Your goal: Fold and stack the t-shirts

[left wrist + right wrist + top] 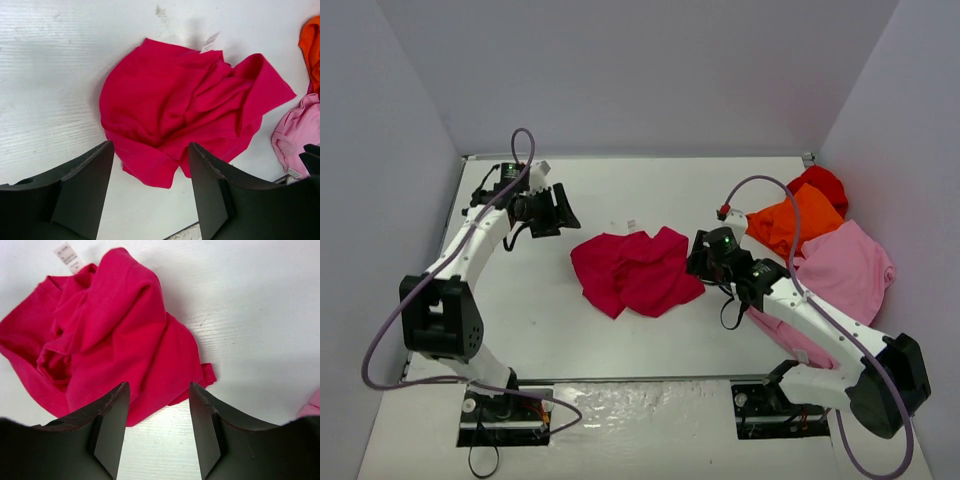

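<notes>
A crimson-magenta t-shirt (pixel 635 270) lies crumpled in the middle of the white table, its white label (pixel 68 256) showing at one edge. In the left wrist view this shirt (pixel 185 107) spreads beyond my open left gripper (pixel 151 150), whose jaws are empty. My left gripper (pixel 563 208) hovers left of the shirt, apart from it. My right gripper (pixel 700 258) stands at the shirt's right edge, open and empty. Seen from the right wrist, the crimson shirt (pixel 115 335) lies just past the right gripper (pixel 157 390). At the right lie a light pink t-shirt (pixel 845 270), an orange t-shirt (pixel 790 222) and a red t-shirt (pixel 823 185).
Grey walls close the table (pixel 540 320) on the left, back and right. The right arm's link reaches over the pink shirt. A purple cable (pixel 760 185) loops above the orange shirt. A small white label shows at the back edge of the crimson shirt.
</notes>
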Controlling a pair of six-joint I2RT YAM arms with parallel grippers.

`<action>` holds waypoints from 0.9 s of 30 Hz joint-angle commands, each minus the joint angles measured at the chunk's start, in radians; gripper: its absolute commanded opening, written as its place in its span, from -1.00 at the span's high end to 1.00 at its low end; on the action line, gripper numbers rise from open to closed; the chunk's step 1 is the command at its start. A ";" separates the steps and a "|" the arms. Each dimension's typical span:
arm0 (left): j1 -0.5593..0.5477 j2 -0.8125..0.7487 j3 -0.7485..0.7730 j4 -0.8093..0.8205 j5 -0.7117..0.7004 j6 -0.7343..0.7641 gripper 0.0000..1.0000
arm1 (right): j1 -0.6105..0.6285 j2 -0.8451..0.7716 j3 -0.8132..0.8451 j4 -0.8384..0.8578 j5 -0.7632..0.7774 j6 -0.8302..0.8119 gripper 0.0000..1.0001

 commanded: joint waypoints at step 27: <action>0.095 0.115 0.041 -0.013 0.058 -0.066 -0.16 | -0.068 0.262 -0.039 0.226 -0.027 -0.051 0.11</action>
